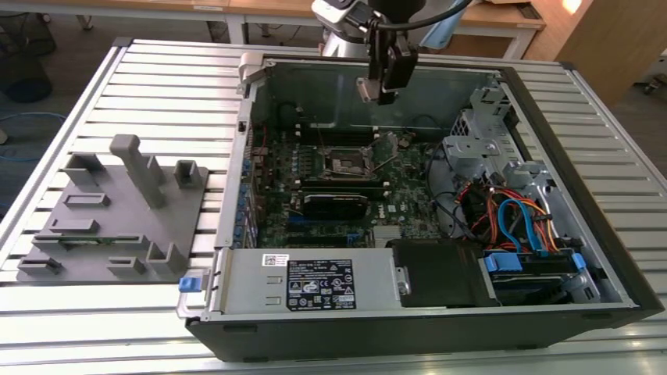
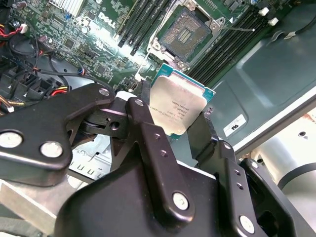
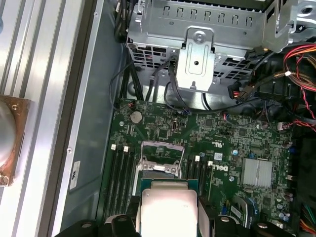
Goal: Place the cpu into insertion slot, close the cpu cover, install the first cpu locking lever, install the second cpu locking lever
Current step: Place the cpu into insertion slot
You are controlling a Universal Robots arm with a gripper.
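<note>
The pincer is closed on the cpu, its two black fingers clamping opposite edges of the chip, so the silver-grey top faces the camera in the second wrist view. The green rim of the chip shows along its free edges. In the first wrist view the cpu sits between the finger ends of the pincer, level and square to the board.

The chip is held in the air, apart from the board. The insertion slot lies beyond it, uncovered, with its dark field of contacts exposed inside the silvery rim. In the first wrist view the insertion slot appears just past the chip's far edge. Long black memory slots run on both sides of the socket on the green circuit board.

In the exterior view the pincer hangs over the far part of the open computer case, above the insertion slot. The case lies on a slatted metal bench. A grey fixture block stands on the bench at the exterior view's left.
</note>
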